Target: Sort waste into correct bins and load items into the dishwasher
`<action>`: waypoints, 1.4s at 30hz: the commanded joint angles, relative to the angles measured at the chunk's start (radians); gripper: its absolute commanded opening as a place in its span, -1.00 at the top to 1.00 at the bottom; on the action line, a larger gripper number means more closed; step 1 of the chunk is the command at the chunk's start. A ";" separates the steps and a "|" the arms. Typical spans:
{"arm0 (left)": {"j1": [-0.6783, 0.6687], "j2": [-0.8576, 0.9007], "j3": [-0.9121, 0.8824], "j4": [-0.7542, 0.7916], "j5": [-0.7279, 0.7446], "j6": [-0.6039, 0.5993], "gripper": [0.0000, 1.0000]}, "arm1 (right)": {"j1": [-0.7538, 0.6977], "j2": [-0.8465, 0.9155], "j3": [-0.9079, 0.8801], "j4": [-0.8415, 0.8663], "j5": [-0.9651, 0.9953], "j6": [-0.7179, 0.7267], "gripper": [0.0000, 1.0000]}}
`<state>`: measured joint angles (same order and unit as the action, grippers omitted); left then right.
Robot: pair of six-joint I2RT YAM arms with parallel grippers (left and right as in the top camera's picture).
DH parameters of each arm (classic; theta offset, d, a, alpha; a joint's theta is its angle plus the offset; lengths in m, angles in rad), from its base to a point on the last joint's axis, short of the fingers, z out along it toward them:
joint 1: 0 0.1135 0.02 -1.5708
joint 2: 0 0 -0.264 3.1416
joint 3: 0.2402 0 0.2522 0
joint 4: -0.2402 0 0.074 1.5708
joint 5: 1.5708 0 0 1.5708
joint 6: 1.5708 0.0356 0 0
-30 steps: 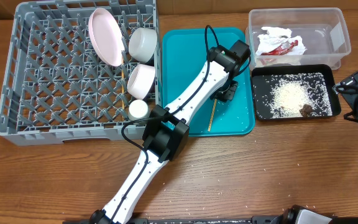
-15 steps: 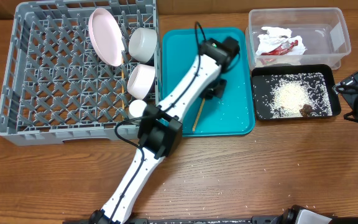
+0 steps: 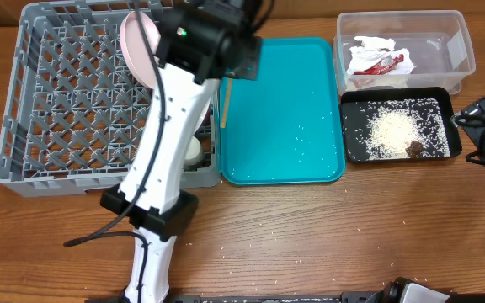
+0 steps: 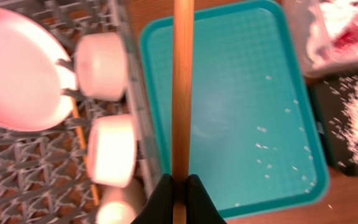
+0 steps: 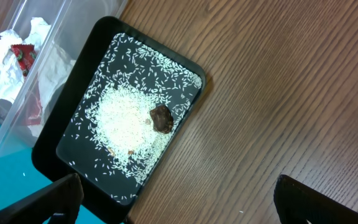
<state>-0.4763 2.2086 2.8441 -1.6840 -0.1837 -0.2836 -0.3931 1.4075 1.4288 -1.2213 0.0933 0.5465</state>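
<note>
Step in hand, as I read it: loading the last chopstick (image 4: 183,87) into the dish rack (image 3: 11,109); left gripper (image 4: 180,186) is clamped on its lower end, and in the wrist view the stick runs 6 to 12 o'clock over the seam between the rack's right wall and the teal tray (image 3: 285,126); right gripper (image 5: 188,196) is parked at 3 o'clock above the table, fingers wide apart, holding nothing; waste looks sorted: red wrapper with tissue (image 3: 377,61) in the clear tub (image 3: 461,50) at 2 o'clock, rice (image 3: 394,130) and a brown scrap (image 5: 161,118) in the black tray (image 3: 352,151) at 3 o'clock; only a few stray grains lie on the teal tray; the rack holds the pink plate (image 4: 17,74) standing at 12 o'clock, two white bowls (image 4: 101,65) (image 4: 112,149) down its right side and the cup (image 3: 194,150) below them; a thin wooden stick (image 4: 82,149) left of the bowls is probably the other chopstick; next move: shift the left arm toward 9 o'clock past the rack wall, clear the plate rim and bowls, lower the stick beside its partner, then part the fingers; watch that it rests across the pegs; it is thin enough to slip through the lattice.
</note>
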 commanded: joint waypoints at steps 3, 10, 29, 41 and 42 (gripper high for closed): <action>0.140 0.058 -0.143 -0.006 0.009 0.006 0.92 | -0.004 -0.002 0.012 0.005 0.011 0.004 -1.00; 0.282 0.058 -0.313 0.029 -0.010 0.006 0.92 | -0.004 -0.002 0.012 0.005 0.011 0.004 -1.00; 0.294 0.051 -0.507 0.130 -0.072 0.007 0.92 | -0.004 -0.002 0.012 0.005 0.011 0.004 -1.00; 0.356 0.048 -0.486 0.002 -0.083 0.045 0.92 | -0.004 -0.002 0.012 0.005 0.011 0.004 -1.00; 0.361 0.048 -0.489 0.006 -0.082 0.060 0.92 | -0.004 -0.002 0.012 0.005 0.011 0.004 -1.00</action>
<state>-0.1413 2.2768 2.3428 -1.6825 -0.2474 -0.2729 -0.3931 1.4075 1.4288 -1.2213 0.0933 0.5465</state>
